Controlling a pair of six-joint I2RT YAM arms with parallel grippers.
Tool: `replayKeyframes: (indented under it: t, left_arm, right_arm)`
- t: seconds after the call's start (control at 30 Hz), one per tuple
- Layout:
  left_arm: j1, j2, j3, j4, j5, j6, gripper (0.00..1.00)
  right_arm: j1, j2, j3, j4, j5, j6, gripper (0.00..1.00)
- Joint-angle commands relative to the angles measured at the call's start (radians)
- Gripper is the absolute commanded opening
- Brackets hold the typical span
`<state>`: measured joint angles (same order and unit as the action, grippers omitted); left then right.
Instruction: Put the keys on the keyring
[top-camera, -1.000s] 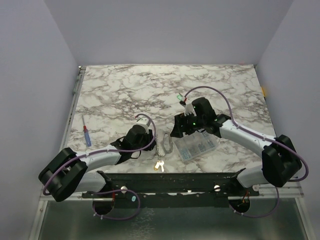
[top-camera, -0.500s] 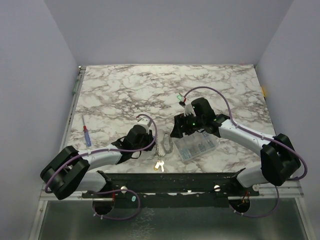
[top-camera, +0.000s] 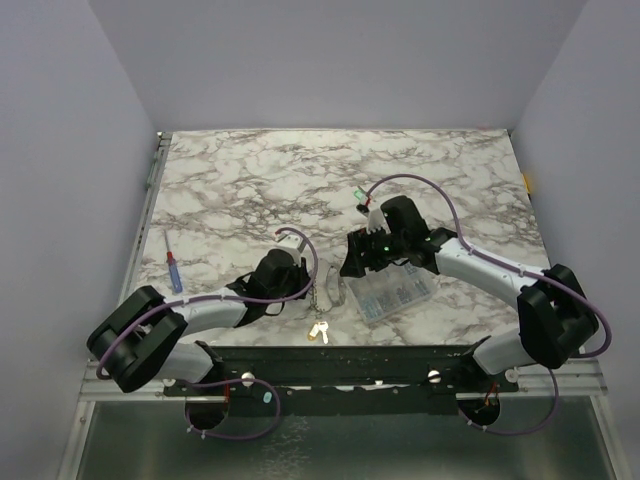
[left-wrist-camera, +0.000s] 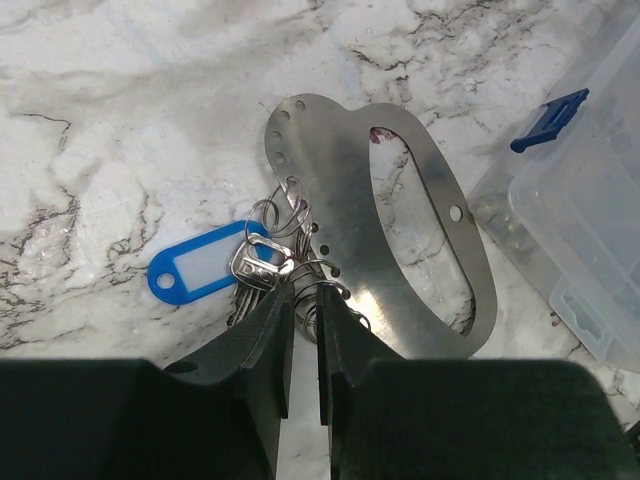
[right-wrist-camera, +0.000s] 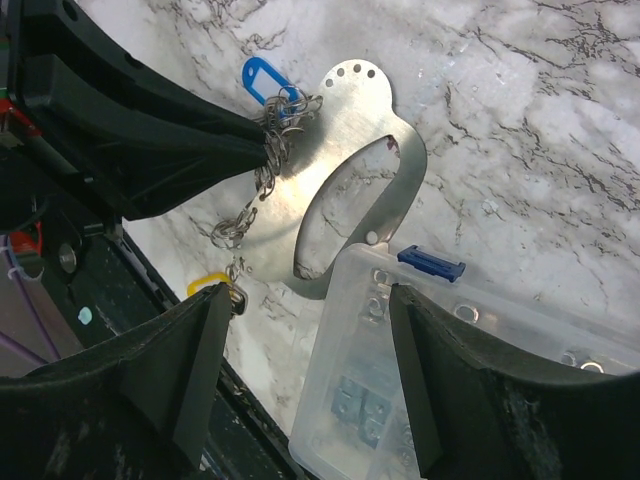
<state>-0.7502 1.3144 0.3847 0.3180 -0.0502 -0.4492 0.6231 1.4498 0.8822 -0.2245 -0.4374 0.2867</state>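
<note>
The keyring is a flat silvery oval loop with small holes, lying on the marble beside the clear box; it also shows in the right wrist view and the top view. A blue-tagged key and several small split rings hang at its edge. My left gripper is shut on the split rings. A chain runs from them to a yellow-headed key. The green key is not visible. My right gripper is open above the box's corner and the keyring's end.
The clear compartment box with a blue latch lies right of the keyring. A slim red-and-blue stick lies at the far left. The table's front rail runs just below the yellow key.
My left arm has shifted slightly to the right, toward the keyring. The right arm has barely moved.
</note>
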Motion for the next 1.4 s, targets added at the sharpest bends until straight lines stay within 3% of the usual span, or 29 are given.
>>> replayKeyframes:
  t: [0.0,0.33,0.5,0.6,0.8,1.2,1.37]
  left_arm:
    - [-0.007,0.044,-0.012,0.057,0.007,0.019,0.2]
    - [-0.007,0.052,-0.035,0.072,0.007,0.013,0.22]
    - [-0.008,0.034,-0.051,0.08,0.008,0.005,0.29]
    - [-0.009,0.04,-0.055,0.089,0.0,0.003,0.16]
    - [-0.019,0.042,-0.058,0.099,-0.011,0.009,0.0]
    - [-0.028,-0.222,-0.07,0.052,-0.043,0.025,0.0]
    - [-0.034,-0.245,-0.062,-0.012,-0.087,0.019,0.0]
  right_arm:
    - [0.008,0.016,0.029,0.02,-0.024,-0.02,0.73]
    - [0.01,0.017,0.026,0.024,-0.029,-0.019,0.73]
    - [0.01,0.015,0.024,0.024,-0.034,-0.019,0.73]
    - [0.01,0.016,0.024,0.025,-0.037,-0.02,0.73]
    - [0.01,0.013,0.022,0.027,-0.038,-0.019,0.73]
    - [0.01,-0.036,0.026,0.049,-0.043,-0.017,0.73]
    - [0.01,-0.047,0.02,0.065,-0.066,-0.013,0.73]
